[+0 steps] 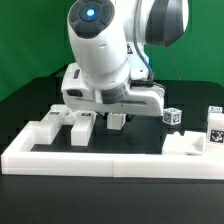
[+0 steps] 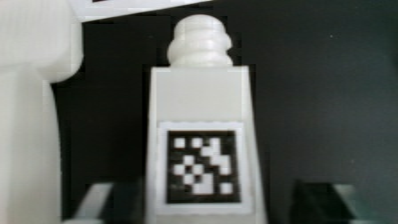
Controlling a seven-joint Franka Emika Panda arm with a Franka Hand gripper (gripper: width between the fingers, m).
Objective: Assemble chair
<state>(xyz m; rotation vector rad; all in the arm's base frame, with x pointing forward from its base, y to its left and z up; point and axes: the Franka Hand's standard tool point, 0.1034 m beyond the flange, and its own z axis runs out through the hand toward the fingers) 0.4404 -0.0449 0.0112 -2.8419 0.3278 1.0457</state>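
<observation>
Hanging low over the black table (image 1: 30, 195), the robot's gripper (image 1: 118, 119) has its two dark fingers (image 2: 111, 203) apart, one on each side of a long white blocky chair leg (image 2: 199, 110). In the wrist view a strip of dark shows between the leg and one finger, so the fingers are not squeezing it. On the other side I cannot tell if the finger touches.

The leg lies flat on the table. It has a bumpy round knob (image 2: 201, 40) on the end away from the fingers and a black-and-white square tag (image 2: 201, 165) on its top face, close to the fingers. Its long edges are straight. A thick white blocky piece (image 2: 32, 60) lies beside one long edge, with a wide dark gap between them. The other long edge has bare table next to it.

In the exterior view, chunky white chair parts (image 1: 62, 125) sit close to the gripper on the exterior view's left, so it is crowded there. On the exterior view's right there is more room. A small white tagged cube (image 1: 174, 116) sits apart from the gripper, and another tagged white piece (image 1: 213, 126) is at the picture's edge. A long low white border rail (image 1: 100, 160) runs along the front of all the parts.
</observation>
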